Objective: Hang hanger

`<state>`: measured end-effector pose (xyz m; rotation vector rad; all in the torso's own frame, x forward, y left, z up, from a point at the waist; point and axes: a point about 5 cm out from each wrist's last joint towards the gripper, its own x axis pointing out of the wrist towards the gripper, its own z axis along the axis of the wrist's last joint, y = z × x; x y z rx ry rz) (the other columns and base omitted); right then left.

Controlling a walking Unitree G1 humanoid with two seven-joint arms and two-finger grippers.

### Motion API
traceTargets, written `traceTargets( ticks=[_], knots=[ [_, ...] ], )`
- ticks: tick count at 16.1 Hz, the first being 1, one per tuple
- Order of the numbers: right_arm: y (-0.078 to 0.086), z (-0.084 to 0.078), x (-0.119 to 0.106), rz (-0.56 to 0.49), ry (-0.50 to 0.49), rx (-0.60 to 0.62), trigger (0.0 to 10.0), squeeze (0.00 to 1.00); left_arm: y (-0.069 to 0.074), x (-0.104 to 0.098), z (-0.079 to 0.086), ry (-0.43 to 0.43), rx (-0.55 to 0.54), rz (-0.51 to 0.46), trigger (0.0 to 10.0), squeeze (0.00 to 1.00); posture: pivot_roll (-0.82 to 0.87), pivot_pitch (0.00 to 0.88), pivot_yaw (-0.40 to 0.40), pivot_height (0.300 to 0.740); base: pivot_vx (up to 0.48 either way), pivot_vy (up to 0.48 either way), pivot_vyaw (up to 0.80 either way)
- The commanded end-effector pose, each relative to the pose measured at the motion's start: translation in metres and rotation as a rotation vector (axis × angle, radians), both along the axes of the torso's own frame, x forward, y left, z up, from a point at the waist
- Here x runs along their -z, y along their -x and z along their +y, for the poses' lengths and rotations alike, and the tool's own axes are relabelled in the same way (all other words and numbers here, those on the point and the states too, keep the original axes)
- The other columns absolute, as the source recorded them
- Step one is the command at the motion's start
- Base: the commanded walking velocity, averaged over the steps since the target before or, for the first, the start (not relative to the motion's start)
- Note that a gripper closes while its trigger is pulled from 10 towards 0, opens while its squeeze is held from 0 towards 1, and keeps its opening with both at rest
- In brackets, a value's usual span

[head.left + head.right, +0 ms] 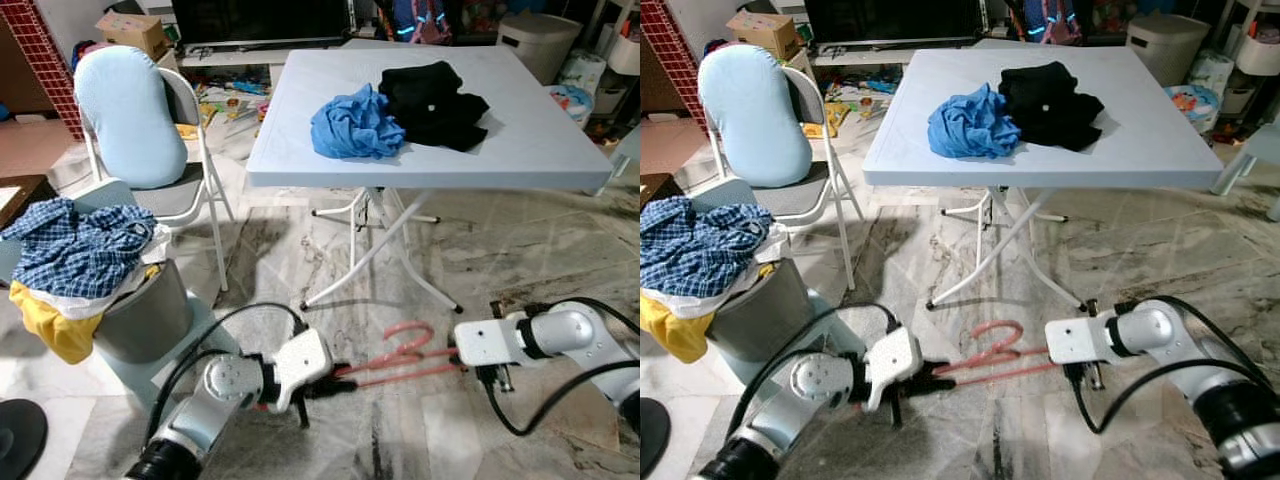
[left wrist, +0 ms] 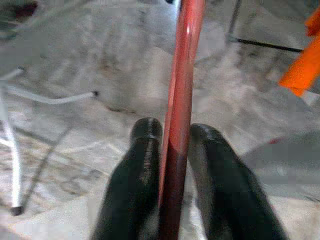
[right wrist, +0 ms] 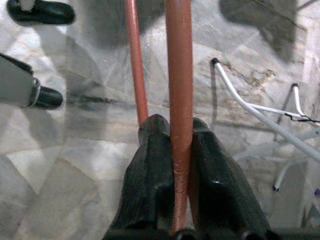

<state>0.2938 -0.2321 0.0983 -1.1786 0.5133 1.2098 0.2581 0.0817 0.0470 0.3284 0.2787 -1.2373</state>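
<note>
Left eye view: pink hanger [image 1: 400, 355] at lower centre, held level above the marble floor [image 1: 300, 260] betw. both arms. Left gripper [image 1: 338, 377] clamps one end, right gripper [image 1: 456, 358] the other; a two-ended hold prob. keeps it from swinging. Hook curls up twd. the white counter [image 1: 300, 120], upper centre, w/ blue cloth [image 1: 355, 125] and black garment [image 1: 435, 100] on top. Folding chair [image 1: 140, 120] upper left; laundry bucket [image 1: 145, 315] w/ plaid shirt [image 1: 75, 245] at left edge.

Right eye view: same layout, shifted left; hanger sits lower centre, well below counter edge. No rail in sight, so hanging spot cannot be judged.

Left wrist view: two black fingers [image 2: 132, 190] pinch narrow on hanger's red-pink bar, which runs up frame centre.

Right wrist view: fingers [image 3: 150, 185] closed tight on the thick bar; thinner bar runs parallel just beside. White counter legs [image 3: 260, 115] at right.
</note>
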Motion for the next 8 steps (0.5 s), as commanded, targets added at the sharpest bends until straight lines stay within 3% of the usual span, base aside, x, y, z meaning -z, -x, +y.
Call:
traceTargets(
  ticks=[1, 5, 8],
  knots=[
    [-0.008, 0.002, -0.004, -0.058, 0.006, 0.024, 0.0, 0.0, -0.013, -0.007, 0.006, -0.028, -0.063, -0.085, 10.0, 1.0, -0.07, 0.006, 0.039, 0.74, 0.0, 0.0, 0.0],
    [-0.02, -0.001, -0.002, -0.179, 0.032, 0.117, 0.0, 0.0, -0.035, -0.015, 0.019, -0.08, -0.232, -0.214, 10.0, 1.0, -0.07, 0.0, 0.041, 0.74, 0.0, 0.0, 0.0],
    [-0.018, -0.006, 0.012, -0.19, 0.047, 0.181, 0.0, 0.0, -0.041, -0.022, 0.022, 0.001, -0.334, -0.234, 10.0, 1.0, -0.07, 0.0, 0.04, 0.74, 0.0, 0.0, 0.0]
  ],
)
